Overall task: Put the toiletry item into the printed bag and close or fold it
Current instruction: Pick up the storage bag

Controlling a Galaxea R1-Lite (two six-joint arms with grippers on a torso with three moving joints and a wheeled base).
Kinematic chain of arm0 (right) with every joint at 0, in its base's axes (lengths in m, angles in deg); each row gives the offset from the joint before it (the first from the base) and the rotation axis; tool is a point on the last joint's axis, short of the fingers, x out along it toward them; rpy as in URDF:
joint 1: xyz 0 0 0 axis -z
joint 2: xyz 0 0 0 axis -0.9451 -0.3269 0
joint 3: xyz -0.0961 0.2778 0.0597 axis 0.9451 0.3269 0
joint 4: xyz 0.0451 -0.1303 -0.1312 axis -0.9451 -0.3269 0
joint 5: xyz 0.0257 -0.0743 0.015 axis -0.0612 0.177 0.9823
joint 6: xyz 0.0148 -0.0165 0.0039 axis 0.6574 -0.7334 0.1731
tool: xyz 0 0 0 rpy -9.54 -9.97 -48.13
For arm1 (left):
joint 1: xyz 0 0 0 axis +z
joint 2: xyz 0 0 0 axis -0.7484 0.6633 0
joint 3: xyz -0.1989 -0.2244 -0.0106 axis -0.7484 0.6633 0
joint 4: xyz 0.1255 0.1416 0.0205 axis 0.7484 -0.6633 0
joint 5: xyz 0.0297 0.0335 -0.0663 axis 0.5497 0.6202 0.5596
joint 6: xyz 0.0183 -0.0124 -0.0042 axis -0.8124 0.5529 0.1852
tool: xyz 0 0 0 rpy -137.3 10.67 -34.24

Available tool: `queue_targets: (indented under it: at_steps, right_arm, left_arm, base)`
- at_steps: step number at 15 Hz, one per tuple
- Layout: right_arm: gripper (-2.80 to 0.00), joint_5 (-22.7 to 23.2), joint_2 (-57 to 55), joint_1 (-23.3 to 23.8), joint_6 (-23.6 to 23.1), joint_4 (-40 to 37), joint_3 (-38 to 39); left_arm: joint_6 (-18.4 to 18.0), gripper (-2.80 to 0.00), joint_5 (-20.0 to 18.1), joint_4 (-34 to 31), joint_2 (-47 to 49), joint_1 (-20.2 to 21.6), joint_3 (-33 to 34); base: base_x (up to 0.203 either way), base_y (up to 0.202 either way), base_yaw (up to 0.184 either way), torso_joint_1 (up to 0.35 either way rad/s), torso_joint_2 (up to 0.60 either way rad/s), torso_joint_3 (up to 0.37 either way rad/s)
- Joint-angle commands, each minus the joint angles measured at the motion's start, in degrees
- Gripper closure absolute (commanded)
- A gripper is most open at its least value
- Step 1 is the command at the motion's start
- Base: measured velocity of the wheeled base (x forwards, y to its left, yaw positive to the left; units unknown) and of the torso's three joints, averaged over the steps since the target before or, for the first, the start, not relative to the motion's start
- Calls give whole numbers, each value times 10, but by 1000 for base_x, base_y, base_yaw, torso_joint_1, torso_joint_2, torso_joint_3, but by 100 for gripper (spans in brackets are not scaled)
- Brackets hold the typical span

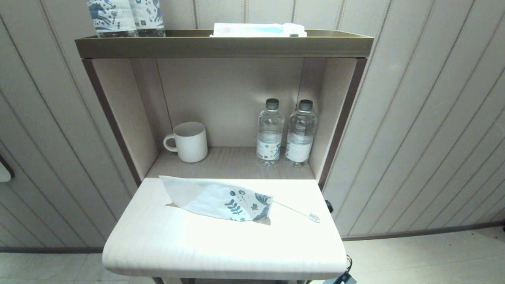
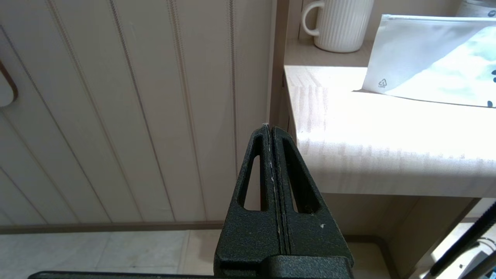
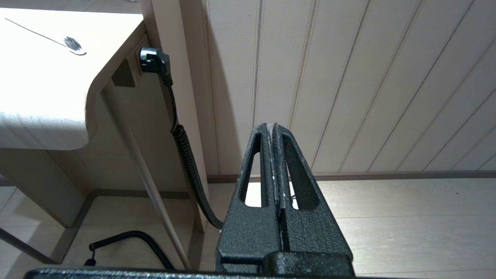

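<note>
The only sign that can be made out is a small triangular recycling mark on the printed bag (image 2: 426, 62), in the left wrist view. It stands in the bag's plain white corner, close to the left edge of the shelf board (image 2: 348, 128). Inside the triangle there is a digit and under it a short line of letters, but both are too small to read. The two water bottles (image 1: 285, 133) in the niche carry white labels with a small dark mark; no word on them is legible.
</note>
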Motion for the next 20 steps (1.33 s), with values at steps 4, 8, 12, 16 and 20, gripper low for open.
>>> queue_targets:
  at_steps: [4,8,12,16,20]
  right_arm:
    - [0,0,-1,0,0,0,0]
    - [0,0,-1,0,0,0,0]
    - [0,2,-1,0,-1,0,0]
    - [0,8,1,-1,-13,-7,-24]
    - [0,46,-54,-1,-16,-76,-241]
  left_arm:
    - [0,0,0,0,1,0,0]
    - [0,0,0,0,1,0,0]
    - [0,0,0,0,1,0,0]
    - [-4,0,-2,0,1,0,0]
    - [-4,0,-3,-1,1,0,0]
  base:
    - [0,0,0,0,0,0]
    - [0,0,0,0,0,0]
    - [0,0,0,0,0,0]
    - [0,0,0,0,0,0]
    - [0,0,0,0,0,0]
